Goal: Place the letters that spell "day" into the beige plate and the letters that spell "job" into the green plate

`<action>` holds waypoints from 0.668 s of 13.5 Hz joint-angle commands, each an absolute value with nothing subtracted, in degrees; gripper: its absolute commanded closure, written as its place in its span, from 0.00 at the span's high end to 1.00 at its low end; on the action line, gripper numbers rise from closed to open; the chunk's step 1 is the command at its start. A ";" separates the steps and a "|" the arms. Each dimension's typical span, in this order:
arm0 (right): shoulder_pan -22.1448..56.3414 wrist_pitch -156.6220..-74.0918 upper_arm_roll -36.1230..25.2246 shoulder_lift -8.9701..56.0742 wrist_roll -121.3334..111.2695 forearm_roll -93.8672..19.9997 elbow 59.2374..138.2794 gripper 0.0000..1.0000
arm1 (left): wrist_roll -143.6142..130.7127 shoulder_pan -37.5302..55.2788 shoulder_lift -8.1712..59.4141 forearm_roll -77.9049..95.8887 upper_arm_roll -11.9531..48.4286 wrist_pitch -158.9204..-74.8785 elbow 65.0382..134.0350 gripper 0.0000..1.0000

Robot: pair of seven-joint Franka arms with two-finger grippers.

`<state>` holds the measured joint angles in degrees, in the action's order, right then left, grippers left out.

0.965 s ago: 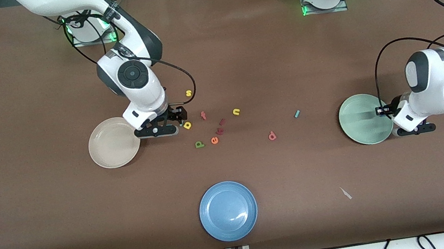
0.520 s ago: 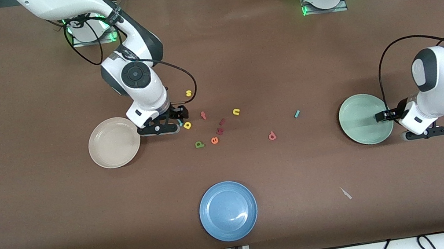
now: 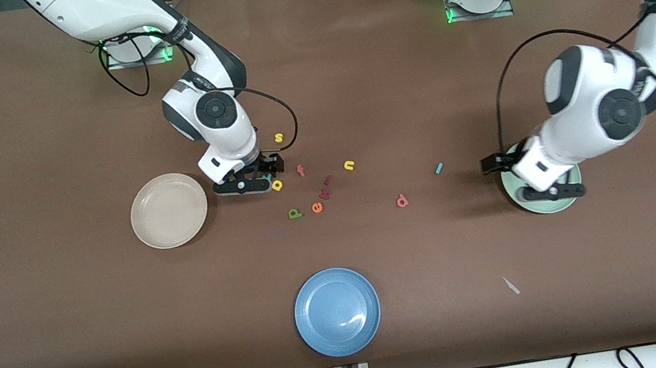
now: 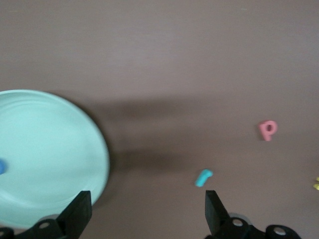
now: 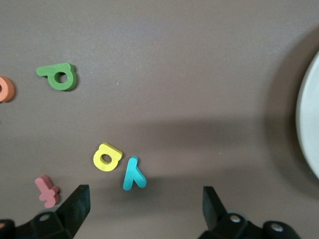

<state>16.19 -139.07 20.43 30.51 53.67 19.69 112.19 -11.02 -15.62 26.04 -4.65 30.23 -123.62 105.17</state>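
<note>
Over the counter, at the right hand: spread wide, pinching nothing, low above the teal "y". Lies flat, touching or all but touching the yellow "a", on that letter's side toward the beige plate, which sits empty near the "a" toward the right arm's end. Runs with its long axis roughly across the line between the two fingertips, so probably needs only a straight drop and a close over its narrow width, with care not to catch the "a" too. Green "d" nearer the front camera than the "a", untouched. Well apart from the "a", toward the left arm's end: left hand also spread and empty, above the green plate, with a blue scrap inside at the view's edge, likely the "o". Between "a" and that plate, on bare counter: thin teal "j" and pink "b". Small matte foam cut-outs, thin and light; smooth, shallow, raised-rim plates.
</note>
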 commanded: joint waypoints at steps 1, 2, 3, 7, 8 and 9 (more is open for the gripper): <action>16.26 -140.36 20.83 31.46 56.34 22.15 112.85 1.00 | -11.95 -15.47 25.14 -4.83 32.25 -133.57 112.92 1.00; 16.26 -141.06 20.92 31.64 56.34 22.15 113.11 1.00 | -11.95 -14.34 25.57 -6.05 32.26 -135.07 114.33 0.99; 16.26 -142.11 20.92 31.90 56.34 22.24 113.90 1.00 | -12.04 -13.72 26.27 -9.72 32.26 -136.74 115.48 0.99; 16.26 -145.02 20.83 32.17 56.34 22.41 115.93 0.99 | -12.30 -11.78 31.46 -15.90 32.26 -145.89 117.68 0.99; 16.26 -145.02 20.83 32.43 56.34 22.41 115.93 0.99 | -12.30 -11.78 31.64 -17.65 32.26 -145.99 117.77 0.99; 16.26 -145.02 20.83 32.52 56.34 22.41 116.01 0.99 | -12.30 -11.69 32.08 -19.15 32.26 -147.20 118.03 0.99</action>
<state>16.55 -143.81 20.47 32.45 54.83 20.88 115.32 -11.97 -11.73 32.05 -15.87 32.18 -145.58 117.65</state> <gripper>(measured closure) 0.004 0.004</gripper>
